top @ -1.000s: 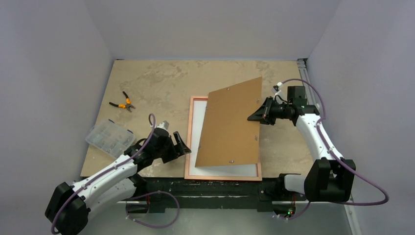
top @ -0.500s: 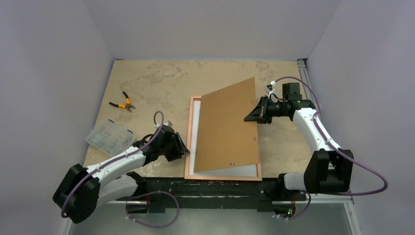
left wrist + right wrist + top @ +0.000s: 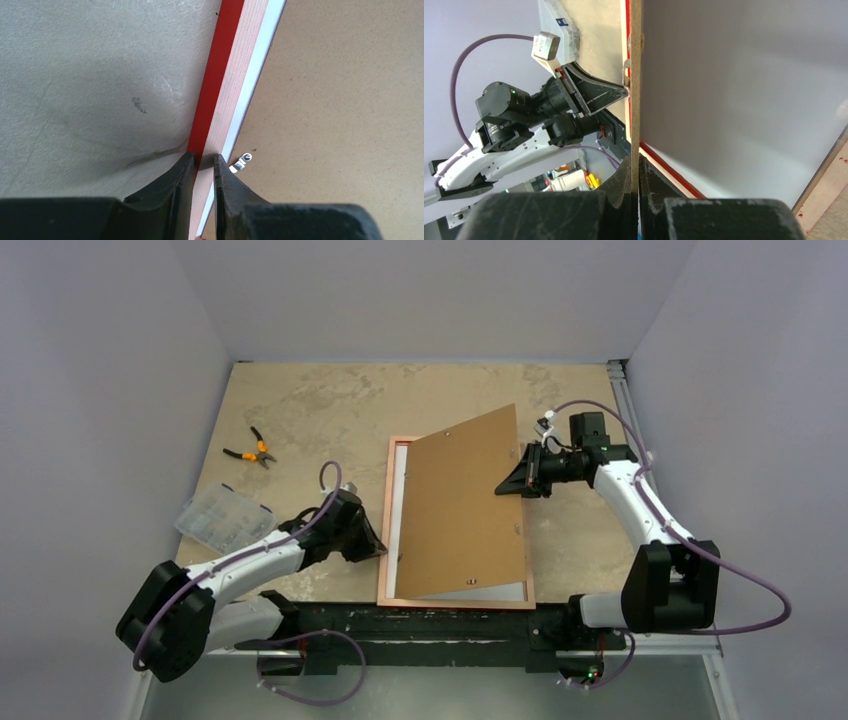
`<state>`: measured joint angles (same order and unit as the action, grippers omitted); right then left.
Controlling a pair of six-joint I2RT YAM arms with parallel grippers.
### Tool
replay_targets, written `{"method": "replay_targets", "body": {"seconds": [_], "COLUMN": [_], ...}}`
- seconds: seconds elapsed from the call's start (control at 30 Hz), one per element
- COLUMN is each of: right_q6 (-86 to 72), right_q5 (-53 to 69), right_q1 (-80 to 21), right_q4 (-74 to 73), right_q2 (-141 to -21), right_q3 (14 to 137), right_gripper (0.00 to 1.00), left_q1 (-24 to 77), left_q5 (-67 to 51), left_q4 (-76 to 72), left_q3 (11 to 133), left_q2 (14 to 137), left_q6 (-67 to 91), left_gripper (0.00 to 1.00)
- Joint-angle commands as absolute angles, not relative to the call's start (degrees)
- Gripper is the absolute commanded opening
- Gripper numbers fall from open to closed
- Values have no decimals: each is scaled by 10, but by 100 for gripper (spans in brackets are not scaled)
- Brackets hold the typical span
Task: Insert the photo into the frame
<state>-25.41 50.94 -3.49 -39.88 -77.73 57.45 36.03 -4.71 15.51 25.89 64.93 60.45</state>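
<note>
The frame (image 3: 455,603) lies face down near the table's front edge, pale wood back up, with the red front showing along its side (image 3: 218,75). Inside it a white strip of the photo (image 3: 492,590) shows, reverse side up; its landscape side is hidden. A brown backing board (image 3: 460,505) slants over the frame, its left edge low and its right edge raised. My right gripper (image 3: 505,487) is shut on that raised edge (image 3: 636,75). My left gripper (image 3: 204,159) straddles the frame's left rail (image 3: 235,90), one finger on each side, shut on it.
Orange-handled pliers (image 3: 250,451) lie at the far left of the table. A clear plastic parts box (image 3: 225,520) sits just left of my left arm. A small metal tab (image 3: 241,163) juts from the board beside my left fingers. Walls close in on three sides.
My left gripper lowered onto the frame's left rail and its jaws narrowed around it. My right gripper swung the backing board left and lower over the frame.
</note>
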Motion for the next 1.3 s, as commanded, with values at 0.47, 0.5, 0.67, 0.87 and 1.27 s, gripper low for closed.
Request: {"method": "replay_targets", "body": {"seconds": [0.47, 0.5, 0.67, 0.87, 1.27], "right_q6": [-200, -204, -197, -181, -174], "right_q5": [519, 519, 501, 501, 535], "right_q1": [-40, -42, -51, -82, -102], "right_q4": [-405, -399, -398, -411, -422], "right_q2": [-862, -864, -875, -888, -885], "right_q3": [606, 605, 609, 612, 623], "right_gripper": [0, 0, 0, 0, 0], "left_q1": [358, 358, 358, 358, 355], "left_q5": [-2, -2, -2, 20, 22], "left_q4": [220, 220, 224, 237, 227], "left_q3": [284, 285, 292, 303, 299], "left_q2": [691, 692, 699, 706, 696], "left_q6": [548, 546, 533, 522, 504], "left_gripper": [14, 14, 13, 13, 14]}}
